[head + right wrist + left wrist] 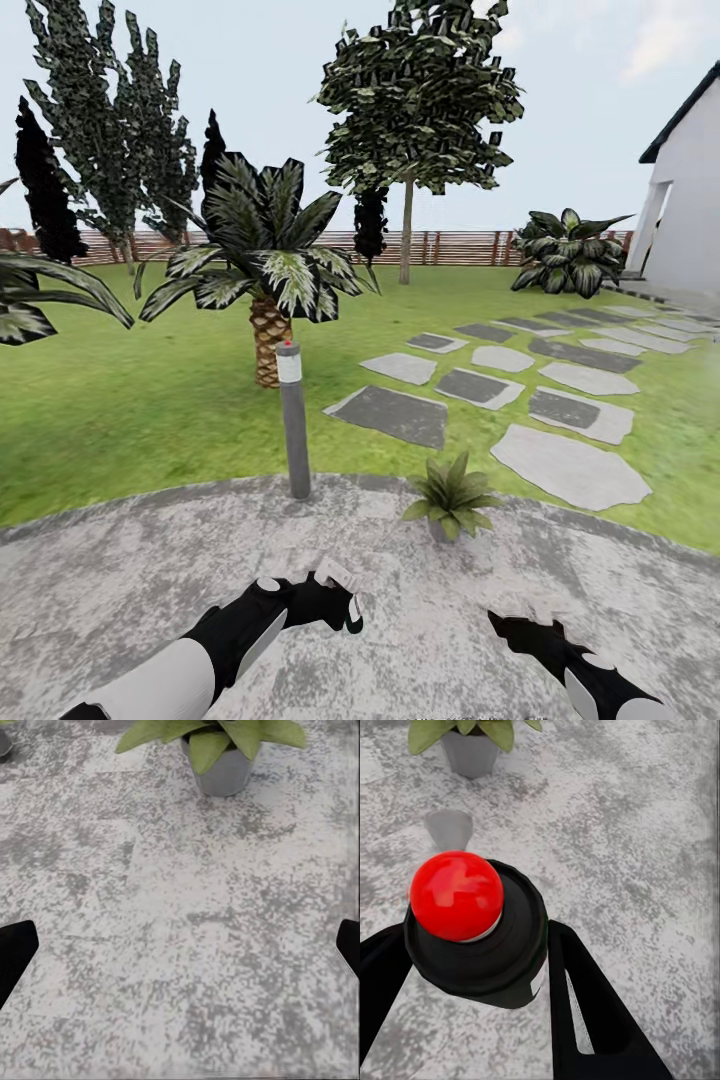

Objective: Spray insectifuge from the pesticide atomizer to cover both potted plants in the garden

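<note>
Left gripper (335,600) low over the near patio (120,580), left of centre, closed on the atomizer (340,590). From the left wrist, atomizer (476,934) wedged between two black fingers (585,1012), both pressed against its dark body; red dot (456,895) on top, facing the camera. Beyond it, a grey pot with green leaves (471,742) on the paving.

Right gripper (520,625) near right, above the patio, holding nothing. From the right wrist, only the finger tips (15,952) at the two frame edges, spread wide, bare paving between them. Plant (217,754) straight ahead on the paving.

Plant (450,498) at the patio's far edge, centre-right, upright in its small grey pot, well ahead of both grippers. Grey lamp post (293,420) just left of it, also at the patio's edge. Lawn (120,420) beyond, with a palm (265,290) behind the post, stepping stones (520,400) running far right toward a white house (690,190). Brown fence (450,247) and tall trees (415,110) along the far side.
</note>
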